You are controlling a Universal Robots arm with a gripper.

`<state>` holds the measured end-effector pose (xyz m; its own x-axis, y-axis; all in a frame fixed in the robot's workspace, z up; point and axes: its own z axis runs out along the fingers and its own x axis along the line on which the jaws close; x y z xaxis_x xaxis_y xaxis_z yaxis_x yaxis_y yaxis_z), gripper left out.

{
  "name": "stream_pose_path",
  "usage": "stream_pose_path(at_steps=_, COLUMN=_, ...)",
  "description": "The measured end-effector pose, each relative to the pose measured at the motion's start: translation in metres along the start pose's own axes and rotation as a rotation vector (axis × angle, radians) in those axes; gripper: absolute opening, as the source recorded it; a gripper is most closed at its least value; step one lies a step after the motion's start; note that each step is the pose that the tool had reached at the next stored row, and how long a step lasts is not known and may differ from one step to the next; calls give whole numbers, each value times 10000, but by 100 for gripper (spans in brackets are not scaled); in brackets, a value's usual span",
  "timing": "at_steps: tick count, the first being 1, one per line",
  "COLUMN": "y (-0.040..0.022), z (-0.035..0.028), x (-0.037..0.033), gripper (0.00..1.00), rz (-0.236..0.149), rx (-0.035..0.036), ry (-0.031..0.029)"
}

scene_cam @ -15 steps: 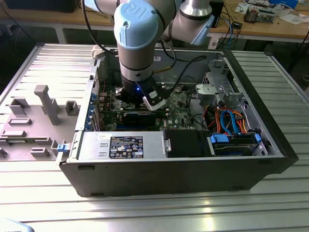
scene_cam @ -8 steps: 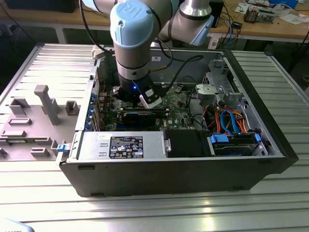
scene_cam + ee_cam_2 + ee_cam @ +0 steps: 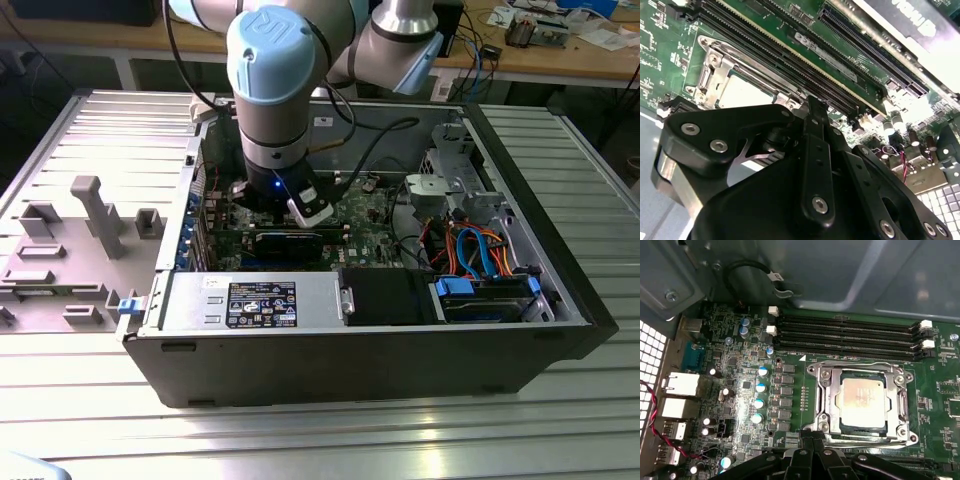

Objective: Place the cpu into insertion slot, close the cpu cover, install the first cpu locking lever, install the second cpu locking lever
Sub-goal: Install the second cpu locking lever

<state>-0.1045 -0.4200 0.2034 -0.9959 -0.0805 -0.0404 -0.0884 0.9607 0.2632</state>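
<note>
While the cpu [image 3: 862, 401] sits in the insertion slot [image 3: 832, 407] with the cpu cover [image 3: 900, 407] lowered over it, the levers' state is unclear, and the pincer [image 3: 812, 447], pressed together and empty, hovers just beside it.

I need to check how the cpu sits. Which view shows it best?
The first wrist view: the cpu lies flat in the insertion slot, framed by the cpu cover. In the second wrist view the gripper hides part of the cpu. In the exterior view the arm covers that spot.
</note>
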Motion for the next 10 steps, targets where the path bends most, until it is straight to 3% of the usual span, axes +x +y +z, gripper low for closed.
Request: stream_pose_path(at_steps=10, y=42, z=87, x=-2, gripper=11, rz=-2, rx=2, ry=2)
